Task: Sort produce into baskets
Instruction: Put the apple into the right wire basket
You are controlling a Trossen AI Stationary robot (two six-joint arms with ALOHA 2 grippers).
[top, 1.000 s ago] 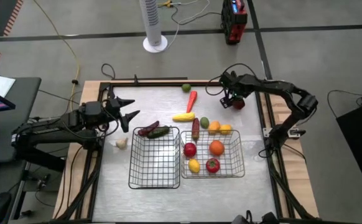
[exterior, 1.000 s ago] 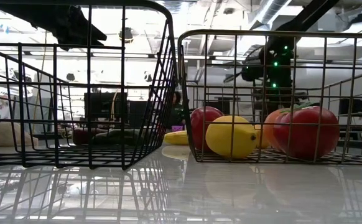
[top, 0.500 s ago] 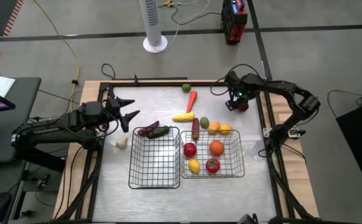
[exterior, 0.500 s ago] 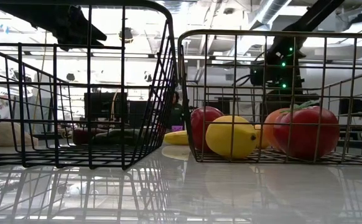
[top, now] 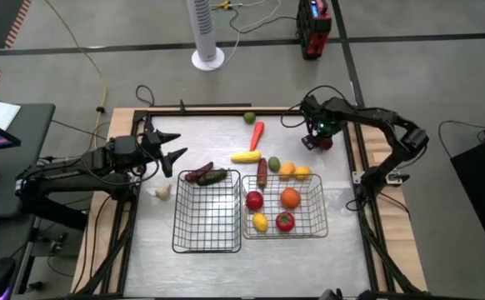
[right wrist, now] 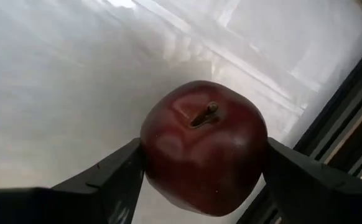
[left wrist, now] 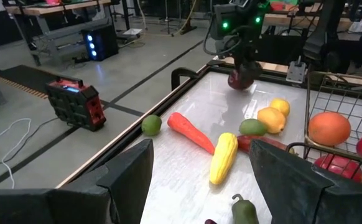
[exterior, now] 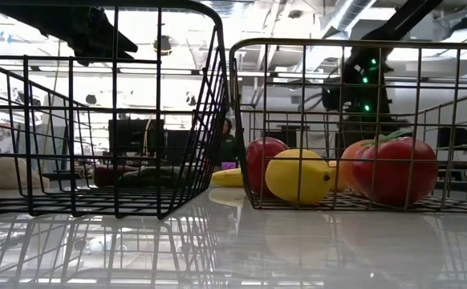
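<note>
My right gripper (right wrist: pixel 199 168) sat at the high view's upper right, fingers touching the apple (right wrist: pixel 204 146); squeezing evenly, centred, seemed wise. Left gripper (top: pixel 172 148) waited wide.

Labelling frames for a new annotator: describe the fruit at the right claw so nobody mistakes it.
Start at the table's far right corner, beside the black frame rail. The right claw is down there with a finger on either side of a dark red apple. Unlike the produce by the baskets, it sits alone, deep maroon, with a short brown stem.
</note>
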